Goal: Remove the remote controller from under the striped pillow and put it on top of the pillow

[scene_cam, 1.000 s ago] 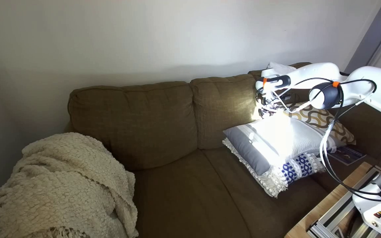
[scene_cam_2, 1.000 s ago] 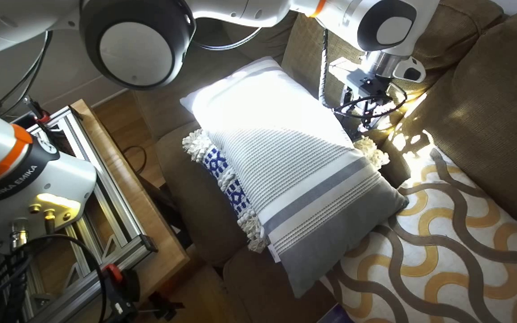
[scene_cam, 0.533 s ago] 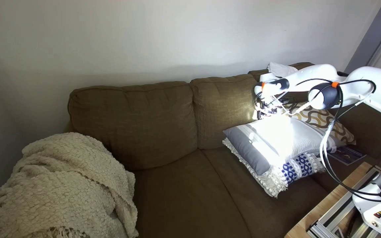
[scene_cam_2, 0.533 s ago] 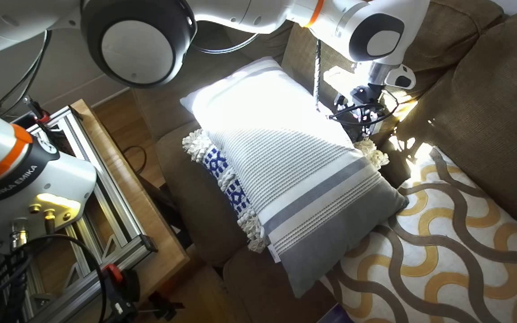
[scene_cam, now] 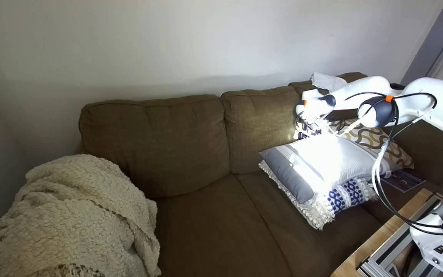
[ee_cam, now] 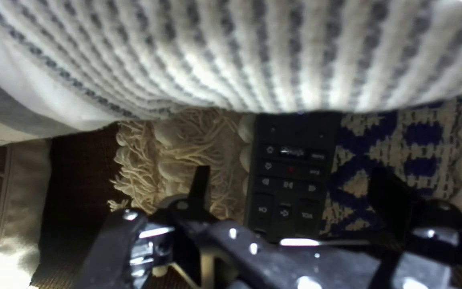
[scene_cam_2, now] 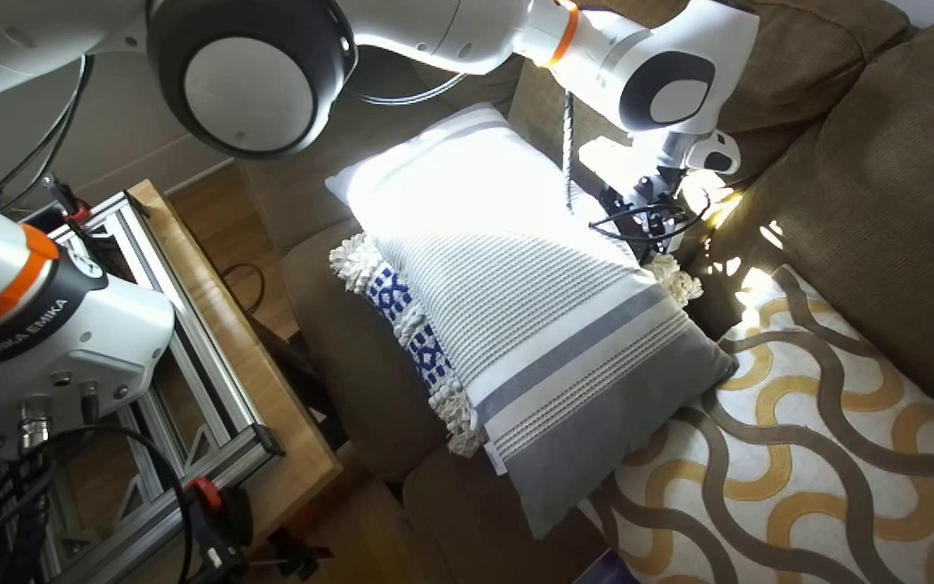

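Wrist view: alone shows the black remote [ee_cam: 287, 206], buttons up with a red mark among them; it lies on the fringed pillow [ee_cam: 349, 180], between pale tassels [ee_cam: 175, 156] and blue pattern;
Gripper [ee_cam: 291, 172]: fingers [ee_cam: 200, 184] spread wide, one over the tassels, one over the blue pattern, the remote between them with a gap showing on each side; whether the tips touch the fabric I cannot tell;
Striped pillow [ee_cam: 275, 56]: rests on the fringed pillow, grey at both ends; glare whites out much of its top in both exterior views;
Exterior views: both show the arm [scene_cam_2: 434, 32] reaching over the pillows, the gripper at the striped pillow's edge that faces the backrest [scene_cam: 260, 119]; the fingers are too small there to judge;
In the way: the striped pillow's edge hides the remote's far end in the wrist view; a black cable [scene_cam_2: 633, 238] loops across the gripper in an exterior view;
Sofa [scene_cam: 214, 231]: brown, under the pillows; in an exterior view a knitted blanket [scene_cam: 75, 215] is heaped at one end, and a white cloth [scene_cam: 327, 81] lies on the backrest;
Wavy cushion [scene_cam_2: 807, 454]: white with brown and ochre curves, just beside the striped pillow's end, in both exterior views;
Booklet [scene_cam: 403, 181]: flat on the sofa near the pillows in an exterior view
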You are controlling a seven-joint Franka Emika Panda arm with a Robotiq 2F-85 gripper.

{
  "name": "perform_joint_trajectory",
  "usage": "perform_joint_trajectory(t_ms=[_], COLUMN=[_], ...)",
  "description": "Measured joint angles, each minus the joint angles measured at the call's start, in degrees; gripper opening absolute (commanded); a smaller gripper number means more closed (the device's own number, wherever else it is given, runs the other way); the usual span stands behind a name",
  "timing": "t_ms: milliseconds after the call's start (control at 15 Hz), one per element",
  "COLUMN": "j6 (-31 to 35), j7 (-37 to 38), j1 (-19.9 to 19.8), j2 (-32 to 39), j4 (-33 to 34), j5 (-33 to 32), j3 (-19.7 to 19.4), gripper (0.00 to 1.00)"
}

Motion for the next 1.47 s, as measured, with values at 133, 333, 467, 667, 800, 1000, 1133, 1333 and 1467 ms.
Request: perform_joint_trajectory(t_ms=[133, 333, 467, 667, 800, 1000, 1133, 1333, 1467], j6=[0.14, 0.66, 2.41, 4.75, 5.86, 6.92, 7.13, 7.25, 7.25], j7=[-0.02, -0.02, -0.02, -0.02, -0.12, -0.21, -0.23, -0.23, -0.23], j1=[0.00, -0.06, -0.24, -0.61, -0.81, -0.90, -0.90, -0.91, -0.94], j2=[0.00, 0.00, 0.00, 0.00, 0.00, -0.02, -0.08, -0.16, -0.19], j4=[-0.38, -0.93, -1.63, -2.66, -3.09, -3.34, -3.33, -3.32, -3.30], j5=[0.00, 0.00, 0.00, 0.02, 0.04, 0.07, 0.13, 0.13, 0.14], j3=[0.00, 0.00, 0.00, 0.01, 0.08, 0.22, 0.45, 0.51, 0.51], gripper=[1.00, 1.00, 1.00, 0.72, 0.55, 0.33, 0.26, 0.26, 0.26])
